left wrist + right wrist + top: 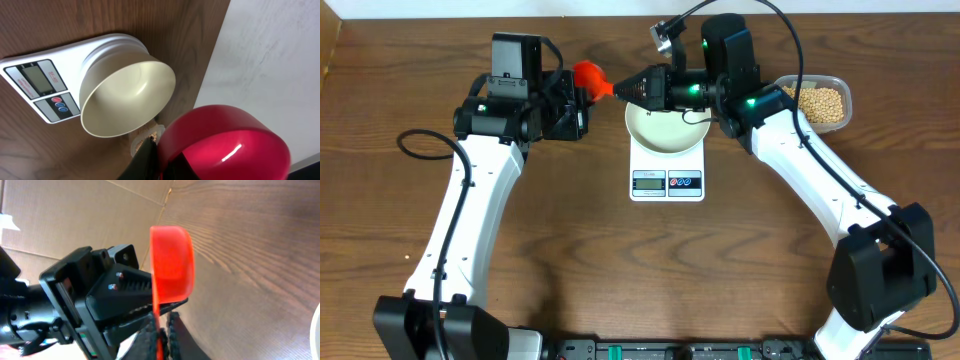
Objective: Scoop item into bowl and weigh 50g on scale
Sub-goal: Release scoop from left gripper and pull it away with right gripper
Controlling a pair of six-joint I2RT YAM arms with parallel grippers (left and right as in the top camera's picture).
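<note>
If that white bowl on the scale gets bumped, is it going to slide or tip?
The bowl looks empty, so probably light and easy to shove. It sits loose on the scale's smooth top, so it likely slides. A knock from the red scoop on its flared rim might tip it.

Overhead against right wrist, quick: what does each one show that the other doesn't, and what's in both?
Overhead only: the scale and the clear tub of beans beside the right arm. Right wrist only: a close look at the red scoop, its thin handle pinched between the fingers of the right gripper. Both: the white bowl, only its edge showing in the right wrist view, and the red scoop, with the left gripper closed in on it from the other side.
</note>
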